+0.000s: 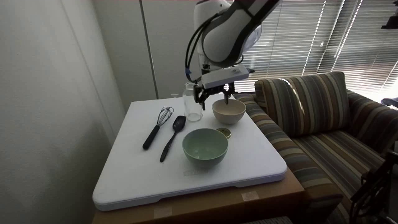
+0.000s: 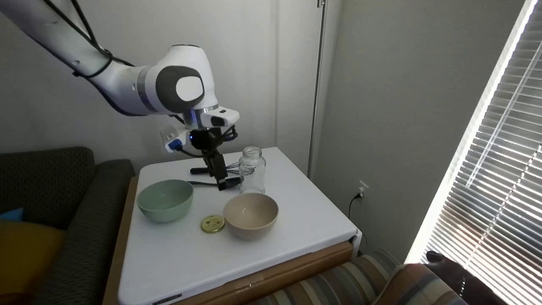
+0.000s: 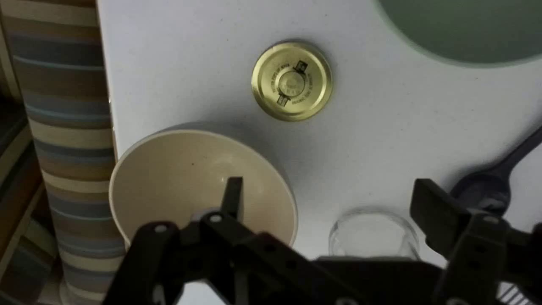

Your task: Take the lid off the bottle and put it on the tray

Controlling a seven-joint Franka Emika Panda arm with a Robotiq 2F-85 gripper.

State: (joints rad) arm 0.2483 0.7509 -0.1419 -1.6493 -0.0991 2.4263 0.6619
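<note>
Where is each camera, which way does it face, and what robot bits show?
In an exterior view: away from the arm, nearer the green bowl, facing across the tray; arm and gripper show.
In an exterior view: away from the arm, nearer the tan bowl, looking down over the tray; arm and gripper show.
Wrist view: up by the gripper, facing down at the lid; gripper fingers show.
Both exterior views share the tray, lid and jar.

In the wrist view, the jar (image 3: 373, 234) is partly covered; the green bowl (image 3: 474, 29) is cut off. In an exterior view, the lid (image 1: 225, 132) is partly hidden.
</note>
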